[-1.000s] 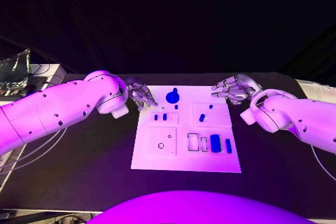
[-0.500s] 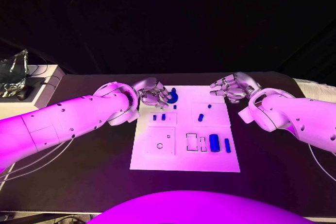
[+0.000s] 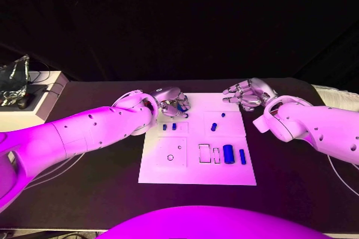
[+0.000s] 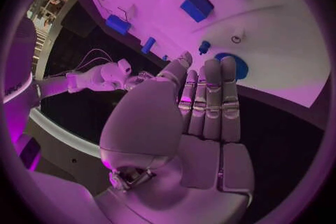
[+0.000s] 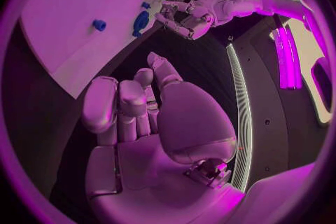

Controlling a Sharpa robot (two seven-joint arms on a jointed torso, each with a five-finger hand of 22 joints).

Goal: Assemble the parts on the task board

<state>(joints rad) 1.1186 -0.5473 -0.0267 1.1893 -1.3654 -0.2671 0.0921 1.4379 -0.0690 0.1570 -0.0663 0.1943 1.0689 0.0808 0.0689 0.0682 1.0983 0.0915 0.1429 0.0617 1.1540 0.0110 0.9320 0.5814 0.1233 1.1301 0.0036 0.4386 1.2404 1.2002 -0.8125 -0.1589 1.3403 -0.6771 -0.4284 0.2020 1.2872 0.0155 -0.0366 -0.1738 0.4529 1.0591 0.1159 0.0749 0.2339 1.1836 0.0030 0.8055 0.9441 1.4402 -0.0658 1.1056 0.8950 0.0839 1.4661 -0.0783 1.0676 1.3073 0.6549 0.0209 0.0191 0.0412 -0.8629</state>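
The white task board lies in the middle of the black table. My left hand hovers over its far left corner with the fingers partly curled and nothing in them. Just past its fingertips sits a round blue part, with a small blue peg beside it. My right hand hangs at the far right corner, fingers loosely apart and empty. Two short blue pegs, one more peg and two longer blue pieces stand on the board.
A white box with cables and a crinkled foil object stands off the table's left end. My left forearm crosses the table left of the board. The board's near half shows outlined slots.
My left hand has moved right, from beside the board's far left edge to over the round blue part. My right hand has barely moved.
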